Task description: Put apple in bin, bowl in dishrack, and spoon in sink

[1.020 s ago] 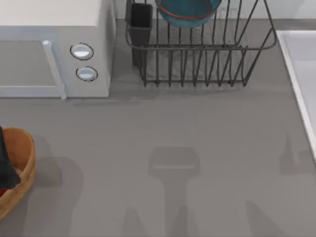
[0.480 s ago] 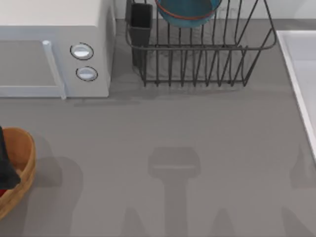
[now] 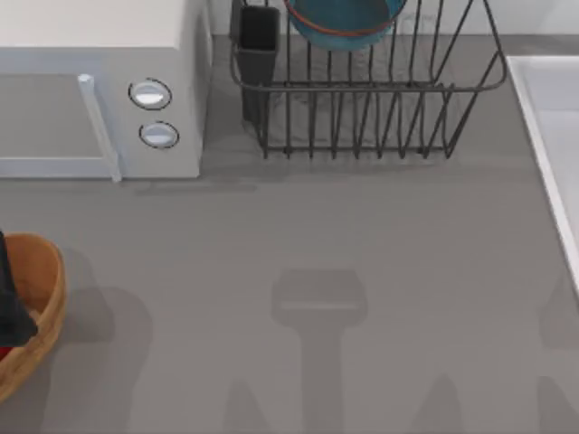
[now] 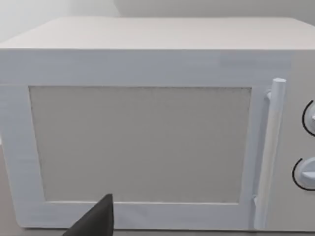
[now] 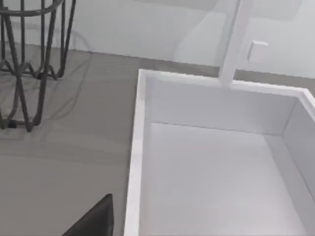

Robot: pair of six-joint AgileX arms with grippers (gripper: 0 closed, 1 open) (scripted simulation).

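**Bowl racked, apple at the bin, arms at the edges**

The grey surface [image 3: 362, 253] carries the sink [image 3: 552, 117] at the right edge, a white microwave [image 3: 90, 81] far left and the dishrack [image 3: 362, 99] far centre, the blue bowl [image 3: 344, 23] resting in it. The bin [image 3: 41, 298] sits near left; a dark part of the left arm [image 3: 11, 298] reaches over it, above a sliver of the red apple [image 3: 4, 351]. Whether either pincer is open or closed cannot be told. The shadow at the near right has slid further right since a second ago.

A white microwave [image 3: 99, 86] sits on the grey table [image 3: 362, 253]. Two round knobs [image 3: 150, 94] are just right of the microwave's handle [image 3: 99, 127].
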